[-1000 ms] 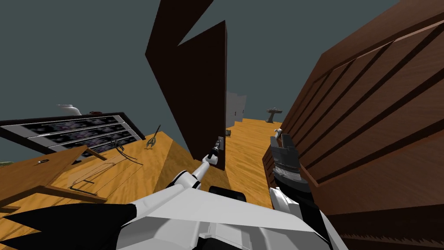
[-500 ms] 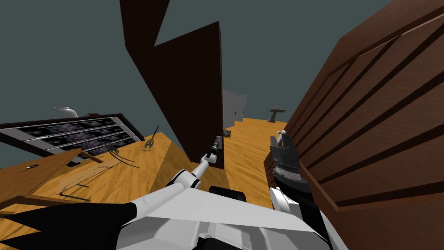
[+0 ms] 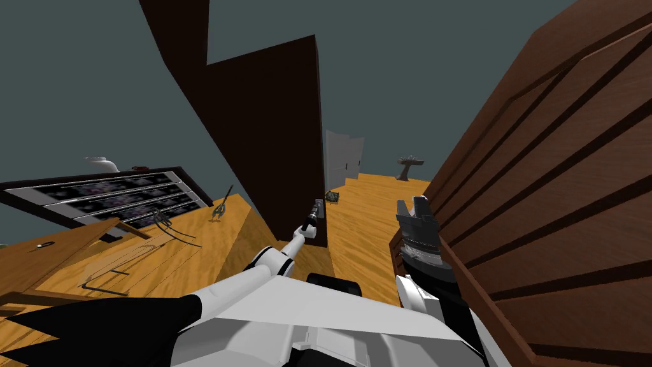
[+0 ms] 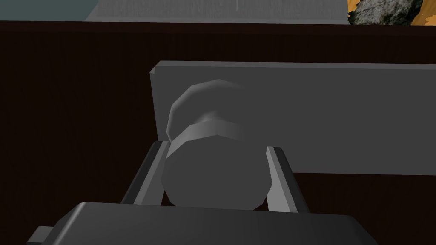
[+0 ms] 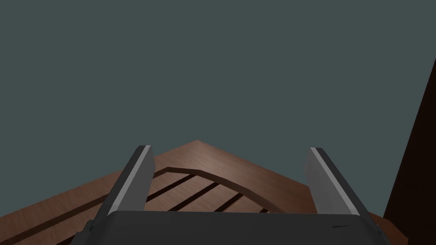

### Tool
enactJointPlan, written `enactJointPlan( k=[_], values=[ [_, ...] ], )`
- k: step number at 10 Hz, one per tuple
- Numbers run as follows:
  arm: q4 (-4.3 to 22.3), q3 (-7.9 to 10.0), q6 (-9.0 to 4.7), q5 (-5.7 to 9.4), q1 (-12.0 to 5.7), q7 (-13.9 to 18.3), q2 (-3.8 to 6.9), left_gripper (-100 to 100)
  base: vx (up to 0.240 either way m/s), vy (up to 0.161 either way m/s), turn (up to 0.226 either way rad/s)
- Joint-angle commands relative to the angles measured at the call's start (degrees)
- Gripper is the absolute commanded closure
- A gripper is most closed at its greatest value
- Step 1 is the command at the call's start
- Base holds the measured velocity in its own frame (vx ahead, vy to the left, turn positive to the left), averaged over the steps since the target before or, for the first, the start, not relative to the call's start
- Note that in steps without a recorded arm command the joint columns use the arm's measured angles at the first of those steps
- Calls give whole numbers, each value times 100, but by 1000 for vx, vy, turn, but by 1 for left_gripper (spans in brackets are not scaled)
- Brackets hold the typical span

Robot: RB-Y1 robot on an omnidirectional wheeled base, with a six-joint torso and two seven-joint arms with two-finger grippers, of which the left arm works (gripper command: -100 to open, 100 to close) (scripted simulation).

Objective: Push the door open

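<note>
Dark door, grey knob gripped by left tool, backplate cropped

A dark brown door stands partly open, seen nearly edge-on. The left gripper is at the grey handle on the door's free edge, its arm stretched straight toward it. Right of the door, the right gripper points upward beside a brown panelled cabinet. Beyond the door, a wooden floor runs to white panels and a small pedestal. Left of the door is a dark rack.
</note>
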Motion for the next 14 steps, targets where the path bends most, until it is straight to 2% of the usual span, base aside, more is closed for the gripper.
enactJointPlan(
  k=[1,2,4,5,7,8,14],
  values=[
    [-286,67,163,13,178,-56,70,100,44,-33,3],
    [-319,173,159,51,178,-81,117,100,85,-87,72],
    [-319,173,159,51,178,-81,117,100,73,-68,28],
    [-301,282,155,91,177,-106,162,100,118,-88,56],
    [-295,318,154,104,177,-114,177,100,120,-102,54],
    [-277,427,150,143,177,-139,220,100,145,-100,57],
    [-221,761,138,264,176,-216,340,100,160,-131,78]
  ],
)
